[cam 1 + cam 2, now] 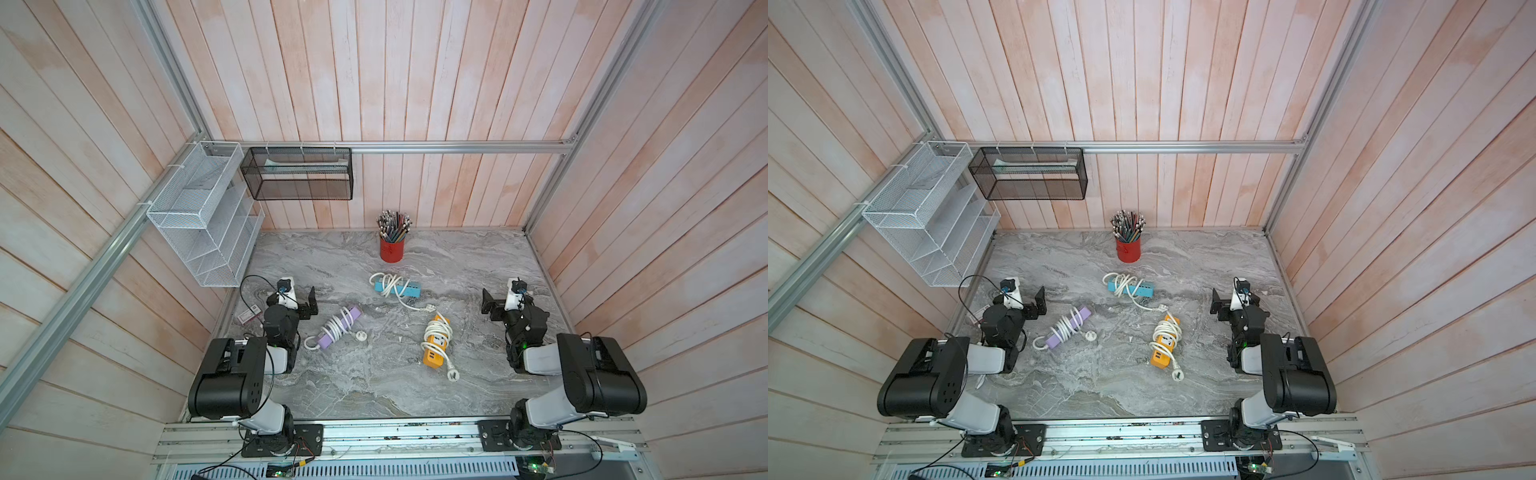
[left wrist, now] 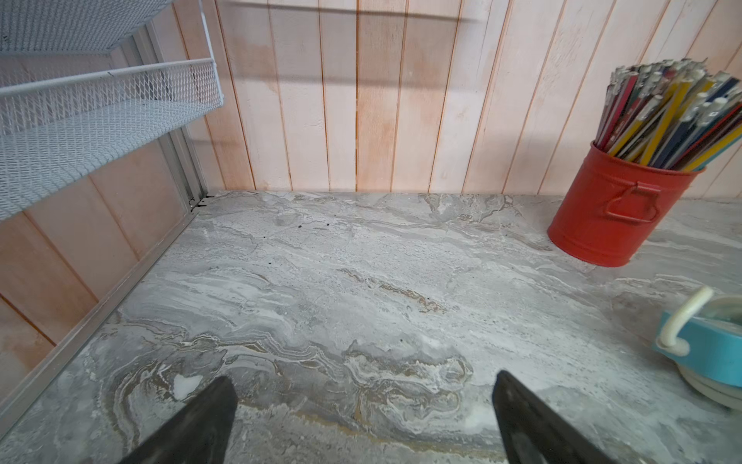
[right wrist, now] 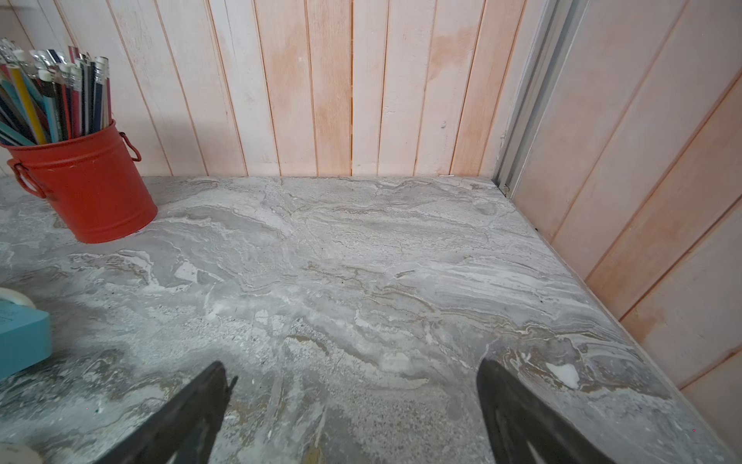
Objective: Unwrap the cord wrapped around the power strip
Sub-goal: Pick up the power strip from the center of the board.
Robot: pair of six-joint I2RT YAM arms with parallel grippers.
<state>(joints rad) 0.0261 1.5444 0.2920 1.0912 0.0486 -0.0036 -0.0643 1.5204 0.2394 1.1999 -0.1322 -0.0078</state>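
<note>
Starting w/ both grippers spread wide & empty: left gripper [image 1: 311, 302] near the purple power strip [image 1: 337, 329], right gripper [image 1: 487, 300] on the yellow power strip's [image 1: 436, 344] side, blue power strip [image 1: 398, 286] mid-table before the red pencil tin [image 1: 391, 249]. I'd pin the purple body w/ left, take its plug [image 1: 360, 336] w/ right, unwind the white cord [image 1: 341, 321] loop by loop, no yanking. No brand or writing legible

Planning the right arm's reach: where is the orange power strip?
In both top views the orange power strip lies right of table centre, nearer the robot than the blue power strip, toward the right gripper.
</note>
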